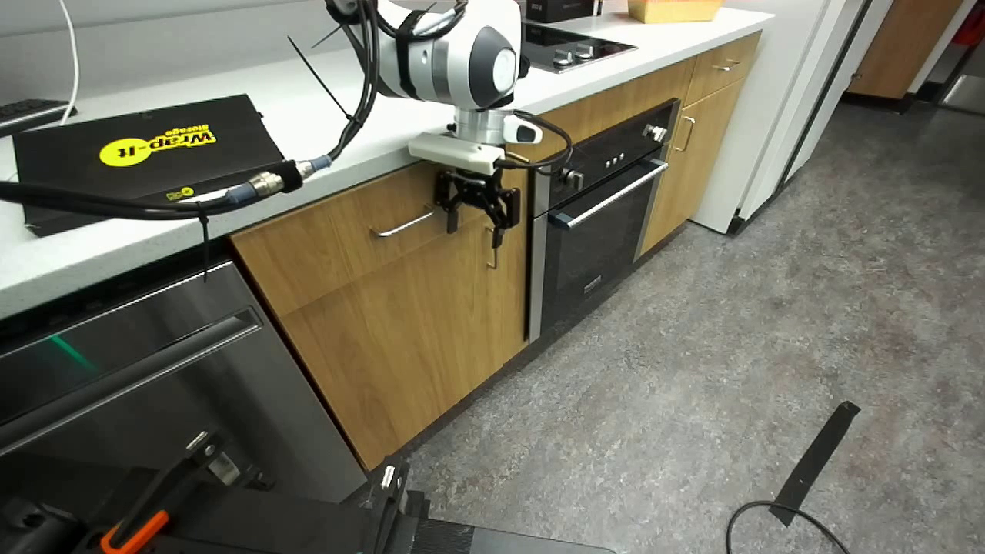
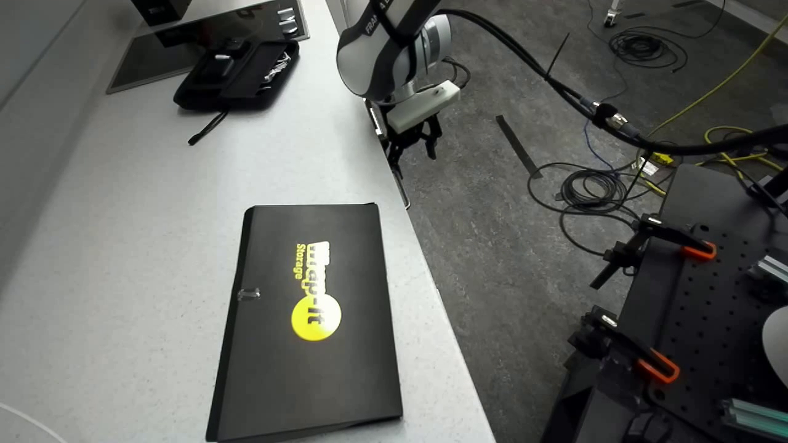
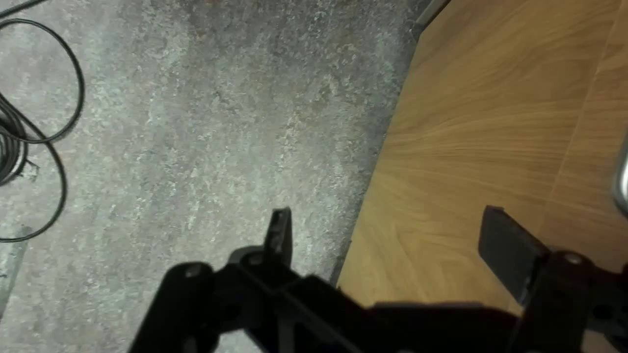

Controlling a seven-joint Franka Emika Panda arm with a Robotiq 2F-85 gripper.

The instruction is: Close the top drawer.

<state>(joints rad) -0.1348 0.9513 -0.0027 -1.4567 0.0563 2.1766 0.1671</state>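
The top drawer (image 1: 323,246) has a light-oak front under the white counter. It looks flush with the taller wood panel (image 1: 415,331) beneath, and no inner box shows. Its silver bar handle (image 1: 404,225) also sticks out past the counter edge in an exterior view (image 2: 401,189). In the wrist view, part of the drawer front (image 3: 608,113) and the blurred handle (image 3: 623,184) show at the right edge. My gripper (image 1: 475,233) is open and empty, pointing down before the drawer's right part, which it partly hides. Its fingers are wide apart in the wrist view (image 3: 387,213). I cannot tell whether it touches the front.
A black Wrap-It box (image 1: 77,165) lies on the counter (image 2: 154,215). A black oven (image 1: 608,223) with a steel handle is beside the drawer cabinet, and a steel dishwasher (image 1: 177,400) is on its other side. Cables (image 2: 591,191) lie on the floor near the black robot table (image 2: 689,307).
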